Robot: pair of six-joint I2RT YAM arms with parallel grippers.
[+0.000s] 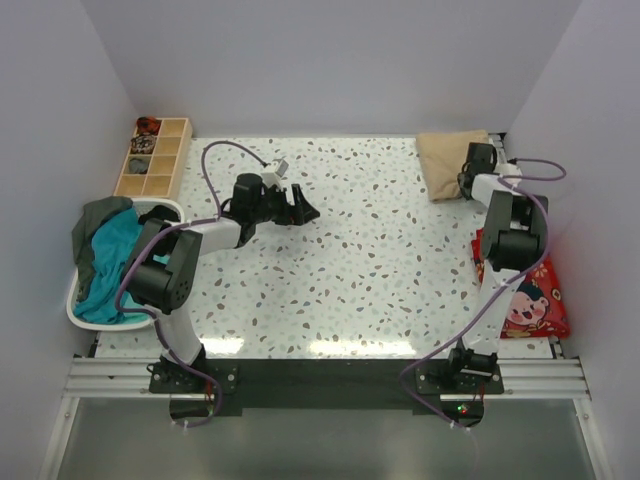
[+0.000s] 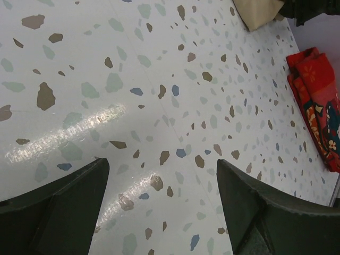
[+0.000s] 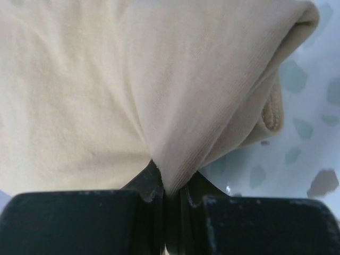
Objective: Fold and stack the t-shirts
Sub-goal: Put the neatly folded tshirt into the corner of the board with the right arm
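Beige t-shirt [image 3: 106,79] tight between right fingers [image 3: 79,223]; left fingers [image 2: 58,212] wide, seemingly airborne.

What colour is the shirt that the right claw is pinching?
Plain sandy beige; the shirt shows best in the right wrist view.

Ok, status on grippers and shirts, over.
Left gripper open, empty. Right gripper shut on folded sandy-beige cloth t-shirt. Teal cloth shirt in white plastic basket. Nothing blocking.
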